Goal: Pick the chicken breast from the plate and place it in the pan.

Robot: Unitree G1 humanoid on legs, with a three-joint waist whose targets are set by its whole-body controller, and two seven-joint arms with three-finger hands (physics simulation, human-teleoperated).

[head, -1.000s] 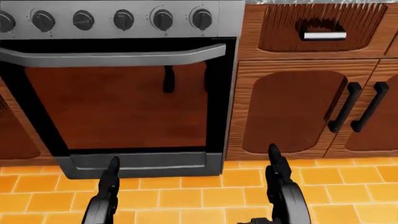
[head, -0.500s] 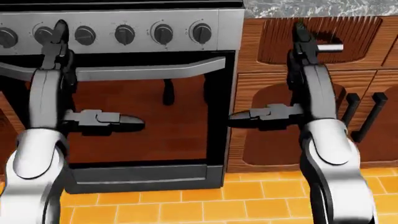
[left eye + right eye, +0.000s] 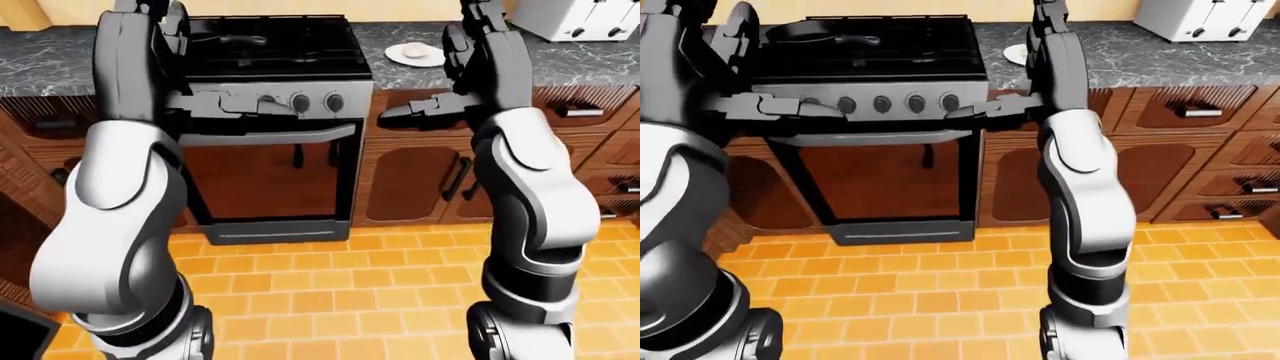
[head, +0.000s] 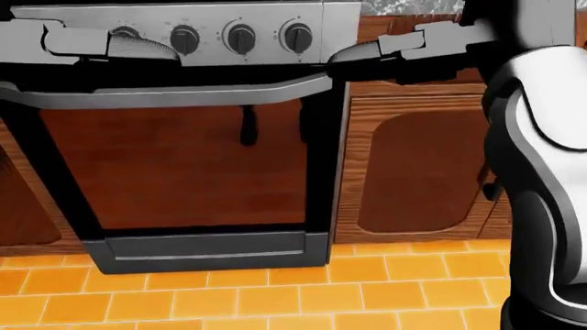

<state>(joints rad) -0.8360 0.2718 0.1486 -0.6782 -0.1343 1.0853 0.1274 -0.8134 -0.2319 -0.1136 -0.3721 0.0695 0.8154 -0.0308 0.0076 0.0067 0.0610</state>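
A pale chicken breast [image 3: 417,50] lies on a white plate [image 3: 400,57] on the dark stone counter, just right of the stove in the left-eye view. A black pan [image 3: 810,31] sits on the stove's top-left burner, its handle pointing right. Both arms are raised high in front of the stove. My left hand [image 3: 160,52] is open, fingers up and thumb [image 3: 255,105] sticking out rightward, empty. My right hand [image 3: 478,56] is open too, its thumb [image 3: 410,114] pointing left, and it stands just right of the plate in that view. Neither touches the food.
The steel stove [image 4: 229,38] has a row of knobs and a bar handle [image 4: 184,93] over a glass oven door. Wooden cabinets [image 4: 413,172] with black pulls flank it. A white toaster [image 3: 585,19] stands at the counter's top right. Orange floor tiles [image 3: 330,285] lie below.
Both arms have swung up from near the floor to above the stove front; the fingers now rise past the top of the head view. Nothing was grasped.
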